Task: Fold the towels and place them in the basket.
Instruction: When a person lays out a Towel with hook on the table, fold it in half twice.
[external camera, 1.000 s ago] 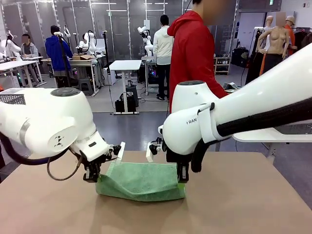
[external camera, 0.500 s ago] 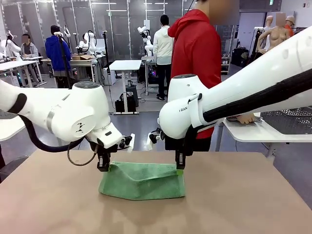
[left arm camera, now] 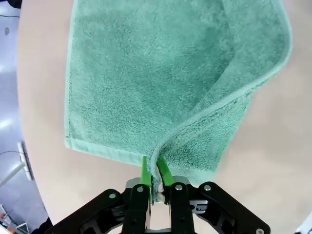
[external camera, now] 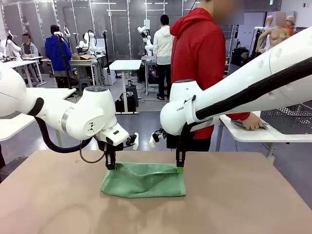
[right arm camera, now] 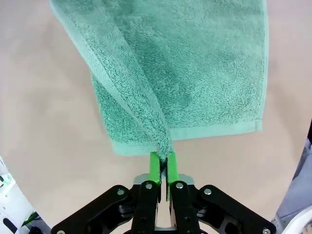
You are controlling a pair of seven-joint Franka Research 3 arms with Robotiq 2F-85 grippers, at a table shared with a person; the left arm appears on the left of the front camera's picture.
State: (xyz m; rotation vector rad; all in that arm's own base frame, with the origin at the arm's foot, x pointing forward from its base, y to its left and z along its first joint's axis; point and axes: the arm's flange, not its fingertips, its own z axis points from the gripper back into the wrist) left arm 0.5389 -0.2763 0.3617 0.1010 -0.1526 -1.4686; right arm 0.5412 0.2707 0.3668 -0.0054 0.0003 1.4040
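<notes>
Brown worktop [external camera: 243, 204] fills the foreground of a busy lab, with a person in a red hoodie [external camera: 200, 53] standing past its far edge. The mint green towel [external camera: 144, 180] lies near the middle of the worktop, a little toward the far edge, doubled over itself. Its lower layer rests flat, and its upper layer is drawn across it from what appears to be a fold along the near side.

The upper layer's two far corners are lifted just clear of the layer beneath. The left gripper [external camera: 111, 166] has its green pads pressed tight on one corner, and the right gripper [external camera: 179, 168] is clamped the same way on the other. Both wrist views show cloth sandwiched between fingers that are almost together.

My judgement is that the first fold of this towel is nearly made but not set down or let go. Any further fold, the second towel and all the placing remain to be done.

What looks like the basket [external camera: 292, 119], dark and meshed, sits on a white side table [external camera: 253, 135] beyond the worktop's far right corner. The person's hand [external camera: 249, 121] rests just beside it.
</notes>
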